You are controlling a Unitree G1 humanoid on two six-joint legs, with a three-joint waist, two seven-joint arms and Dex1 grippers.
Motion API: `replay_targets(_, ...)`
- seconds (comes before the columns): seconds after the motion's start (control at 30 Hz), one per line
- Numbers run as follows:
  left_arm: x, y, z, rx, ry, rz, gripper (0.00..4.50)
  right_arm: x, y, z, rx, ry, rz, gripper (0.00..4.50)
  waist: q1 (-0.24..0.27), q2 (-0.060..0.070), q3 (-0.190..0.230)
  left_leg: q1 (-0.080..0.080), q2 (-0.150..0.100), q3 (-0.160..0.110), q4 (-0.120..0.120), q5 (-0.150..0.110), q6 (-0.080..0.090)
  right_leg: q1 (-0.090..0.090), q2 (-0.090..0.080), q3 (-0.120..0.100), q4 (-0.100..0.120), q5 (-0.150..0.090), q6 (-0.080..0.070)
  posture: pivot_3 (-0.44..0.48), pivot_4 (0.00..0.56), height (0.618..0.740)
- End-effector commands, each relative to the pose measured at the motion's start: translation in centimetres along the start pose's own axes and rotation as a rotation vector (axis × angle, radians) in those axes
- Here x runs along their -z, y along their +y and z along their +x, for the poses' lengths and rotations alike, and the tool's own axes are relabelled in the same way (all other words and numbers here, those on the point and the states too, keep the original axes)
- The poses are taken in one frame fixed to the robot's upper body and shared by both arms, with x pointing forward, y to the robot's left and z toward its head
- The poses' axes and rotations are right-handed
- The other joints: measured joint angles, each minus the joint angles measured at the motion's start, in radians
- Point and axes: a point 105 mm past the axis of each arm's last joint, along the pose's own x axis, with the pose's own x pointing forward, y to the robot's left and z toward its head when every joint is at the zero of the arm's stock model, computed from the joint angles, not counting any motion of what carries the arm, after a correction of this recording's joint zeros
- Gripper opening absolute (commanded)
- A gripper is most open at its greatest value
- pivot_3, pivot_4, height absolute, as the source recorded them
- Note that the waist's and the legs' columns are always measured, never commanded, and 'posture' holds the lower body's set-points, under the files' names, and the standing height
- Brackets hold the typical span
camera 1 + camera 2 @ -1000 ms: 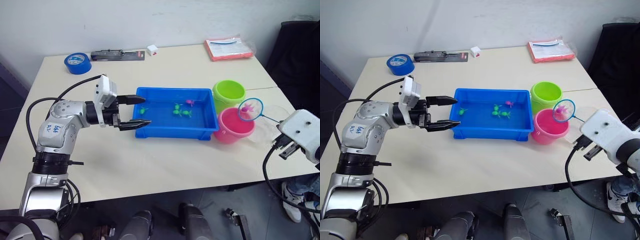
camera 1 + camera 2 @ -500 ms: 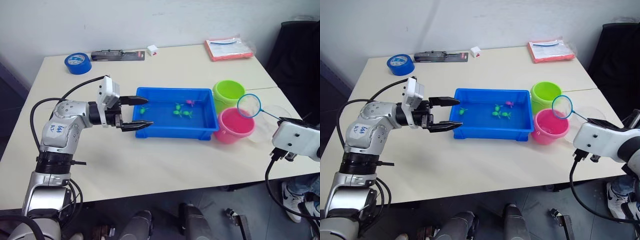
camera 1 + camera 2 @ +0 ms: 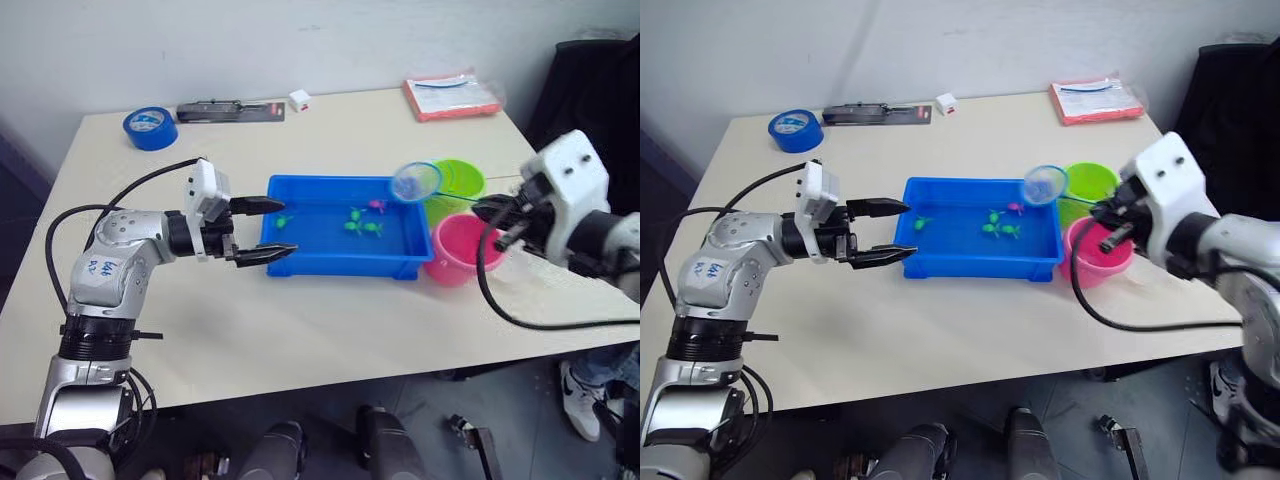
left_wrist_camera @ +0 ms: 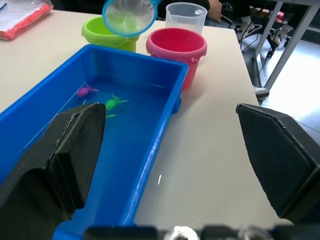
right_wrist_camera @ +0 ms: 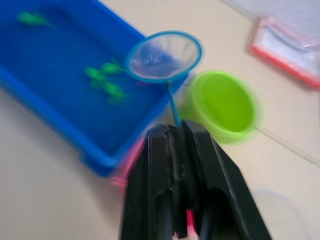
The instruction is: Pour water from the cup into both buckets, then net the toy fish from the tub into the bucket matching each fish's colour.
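Observation:
The blue tub [image 3: 340, 267] sits mid-table holding water, green toy fish [image 3: 361, 222] and one pink fish [image 3: 379, 205]. My left gripper [image 3: 266, 228] is open, held level well above the table by the tub's left end. My right gripper [image 3: 489, 211] is shut on the thin handle of the net [image 3: 416, 181]. The empty hoop hangs over the tub's far right corner, beside the green bucket [image 3: 462, 180]. The pink bucket [image 3: 460, 252] stands in front of the green one. The clear cup [image 4: 186, 12] stands behind the pink bucket in the left wrist view.
At the table's far side lie a blue tape roll [image 3: 150, 128], a black tool [image 3: 228, 110], a small white box [image 3: 298, 99] and a red packet [image 3: 452, 96]. A dark chair [image 3: 600, 90] stands off the right edge.
My right arm swung up and left, carrying the net from above the pink bucket to the tub's far right corner. The pink fish seen in the net one second ago is gone from it.

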Motion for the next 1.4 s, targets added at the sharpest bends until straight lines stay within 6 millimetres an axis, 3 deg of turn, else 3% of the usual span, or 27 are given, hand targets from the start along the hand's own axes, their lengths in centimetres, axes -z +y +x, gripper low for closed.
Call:
replay_targets(0.03, -1.2, -0.3, -1.0, -0.035, -0.023, 0.039, 4.5, 0.3, -0.2, 1.1, -0.026, 0.035, 0.134, 0.78, 0.005, 0.0, 0.0, -0.001, 0.0, -0.001, 0.0, 0.0, 0.0, 0.0, 0.0, -0.001, 0.0, 0.0, 0.0, 0.0, 0.15, 0.74)
replay_targets(0.4, -1.1, -0.7, -1.8, -0.078, -0.014, 0.029, 4.5, 0.0, -1.3, 6.6, -0.008, 0.115, 0.451, 0.78, -0.025, 0.0, 0.0, -0.001, -0.002, -0.001, 0.0, 0.0, 0.001, -0.001, -0.002, -0.002, 0.001, 0.0, 0.0, 0.0, 0.15, 0.74)
replay_targets(0.8, -0.9, -1.3, -2.3, -0.102, -0.006, 0.019, 4.5, 0.6, -0.6, 7.5, -0.053, 0.189, 0.555, 0.78, -0.036, 0.001, 0.0, -0.001, -0.002, -0.001, 0.0, 0.0, 0.001, -0.001, -0.003, -0.003, 0.001, 0.0, 0.0, 0.0, 0.15, 0.74)
replay_targets(1.4, -1.1, -1.8, -3.1, -0.128, 0.014, 0.016, 4.5, 1.3, -1.3, 9.6, 0.046, 0.226, 0.689, 0.78, -0.052, 0.001, 0.0, -0.001, -0.002, -0.001, -0.001, 0.0, 0.001, -0.001, -0.002, -0.002, 0.001, 0.0, 0.0, 0.0, 0.15, 0.74)
